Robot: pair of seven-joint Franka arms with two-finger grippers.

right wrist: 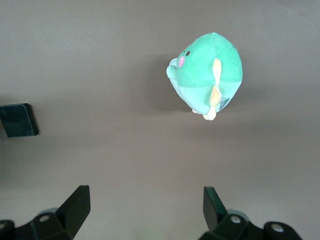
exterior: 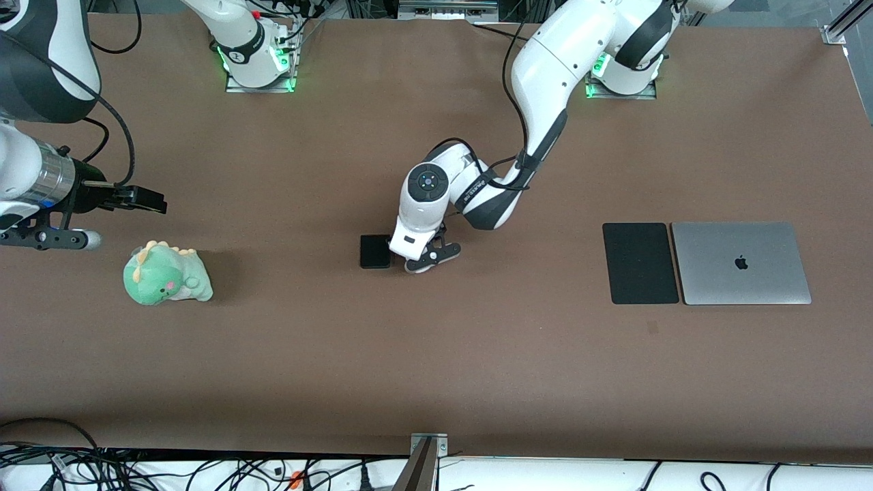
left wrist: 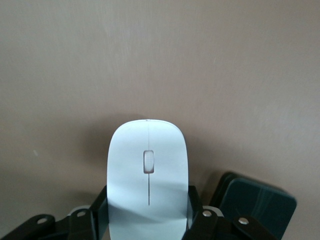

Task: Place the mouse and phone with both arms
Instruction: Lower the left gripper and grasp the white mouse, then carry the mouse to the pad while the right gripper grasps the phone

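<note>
The main worry here: the mouse is glossy and rounded, so if it's carried with the pinch sitting only on its rear end, it could be tipped or squirted out of the grip. The phone is lying right beside it on the worktop, toward the right arm's end, so it could easily be nudged or dragged along if the lift isn't kept straight up. The grip can't be judged as fully centred, since the fingers' contact points are cut off at the edge of the left wrist view.

The left gripper is down at the middle of the worktop and is clenched on the mouse, with the black fingers pressed against both of its sides. The mouse looks to be just off the surface, already lifted.

The right gripper is spread wide with nothing held, parked over the worktop at the right arm's end, above the green plush dinosaur. That arm is just waiting.

The mouse pad and laptop are set well apart from the mouse, at the left arm's end.
</note>
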